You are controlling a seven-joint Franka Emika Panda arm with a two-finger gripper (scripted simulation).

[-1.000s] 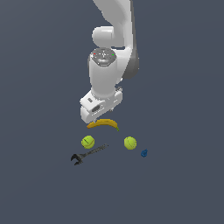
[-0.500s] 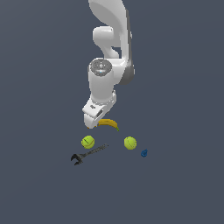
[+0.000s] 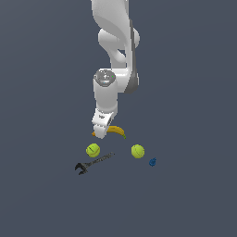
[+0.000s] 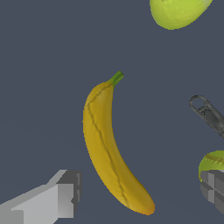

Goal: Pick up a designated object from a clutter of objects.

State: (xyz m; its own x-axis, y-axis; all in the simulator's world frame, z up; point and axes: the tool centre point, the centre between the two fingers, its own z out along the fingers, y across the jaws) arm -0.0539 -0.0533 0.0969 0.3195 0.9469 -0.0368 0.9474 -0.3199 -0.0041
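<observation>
The yellow curved banana (image 3: 116,131) with a greenish stem tip lies flat on the dark floor, behind the two tennis balls. In the wrist view the banana (image 4: 107,148) fills the middle. My gripper (image 3: 100,133) hangs just above the banana's end on the exterior view's left, partly hiding it. The gripper (image 4: 135,192) is open and empty; one finger (image 4: 59,194) shows on one side of the banana and the other finger (image 4: 214,186) far off on the other side, neither touching it.
Two yellow-green tennis balls (image 3: 93,150) (image 3: 137,151) lie in front of the banana. A dark wrench (image 3: 92,163) lies between and before them, and a tiny blue item (image 3: 152,162) sits at the exterior view's right. The wrist view shows a ball (image 4: 177,11), the wrench end (image 4: 209,113) and the other ball (image 4: 213,162).
The arm has swung toward the exterior view's left and lowered, bringing the gripper down close over the banana. The objects have not moved.
</observation>
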